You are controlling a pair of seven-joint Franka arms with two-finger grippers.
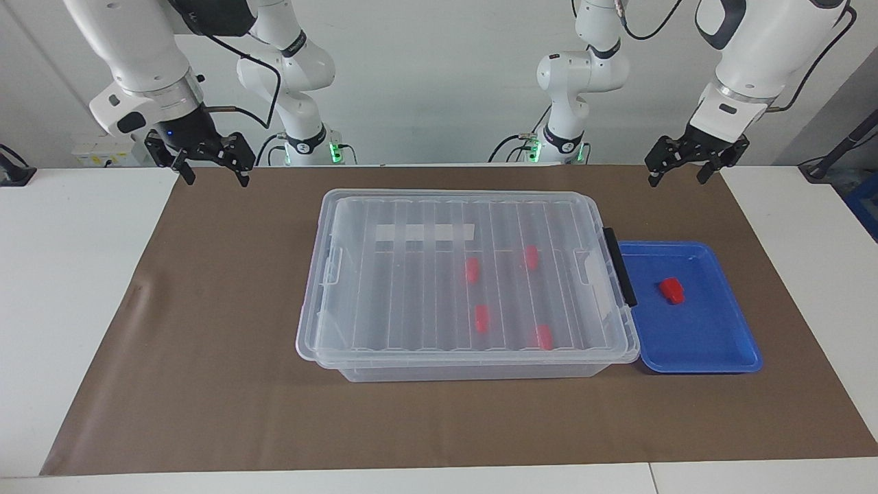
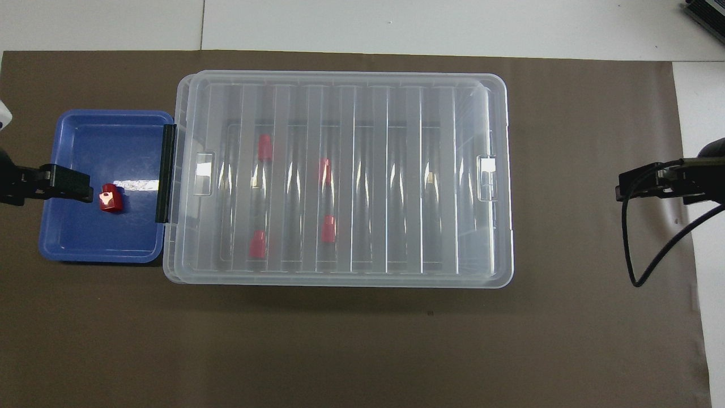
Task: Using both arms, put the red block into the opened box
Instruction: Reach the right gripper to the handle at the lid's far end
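A small red block lies alone in a shallow blue tray. The clear box stands mid-mat with its ribbed lid on and a black latch at the tray's end. Several more red blocks show through the lid. My left gripper hangs open and empty high in the air, over the tray's outer end in the overhead view, well clear of the block. My right gripper hangs open and empty over the mat at the right arm's end.
A brown mat covers most of the white table. The tray sits tight against the box's latch end. Black cable loops hang from the right arm.
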